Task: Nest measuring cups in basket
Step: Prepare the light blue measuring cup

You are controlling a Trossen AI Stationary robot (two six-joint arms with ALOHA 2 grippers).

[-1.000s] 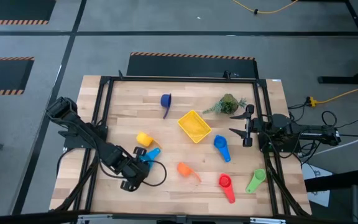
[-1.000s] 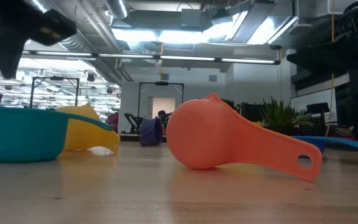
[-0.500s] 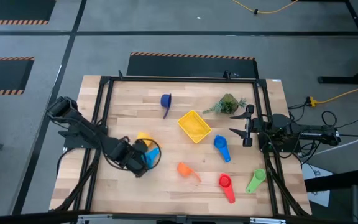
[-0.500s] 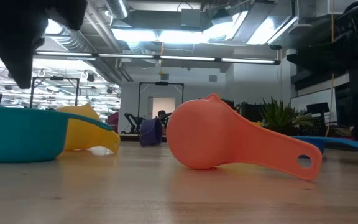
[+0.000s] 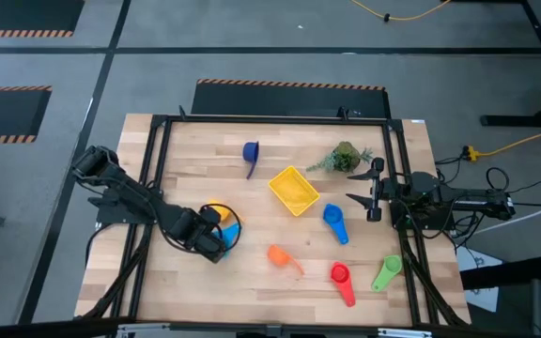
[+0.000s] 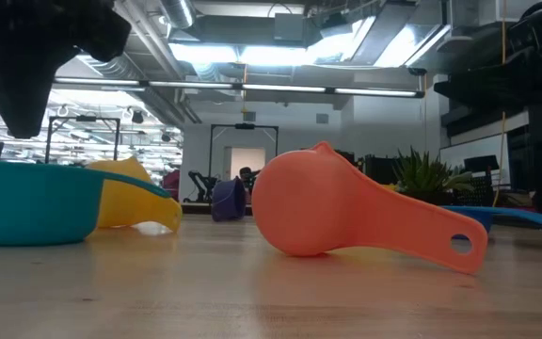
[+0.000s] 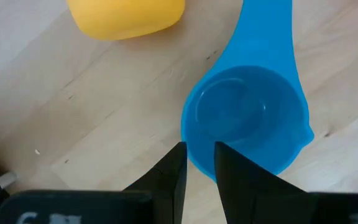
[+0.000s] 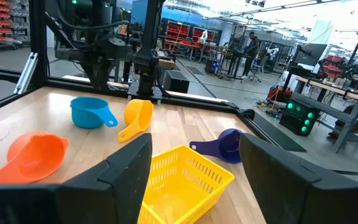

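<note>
Since a second ago: left gripper (image 5: 216,235) moved from the table's near left toward the yellow cup (image 5: 216,208), now directly above the light blue cup (image 7: 247,118). Right arm unchanged.

Left gripper: fingers (image 7: 173,174) nearly together, narrow gap only, poised over the light blue cup's near rim; nothing grasped, contact not discernible. Right gripper (image 5: 372,192): parked at the table's right edge, fingers spread wide, empty.

Basket (image 5: 294,191) at table centre, tilted, no cups inside. Dark blue cup (image 5: 250,152) beyond it; blue cup (image 5: 334,222) just beside its right corner. Orange cup (image 5: 281,255), red cup (image 5: 340,276) and green cup (image 5: 387,271) along the near side. Plant sprig (image 5: 344,157) near the right gripper.
</note>
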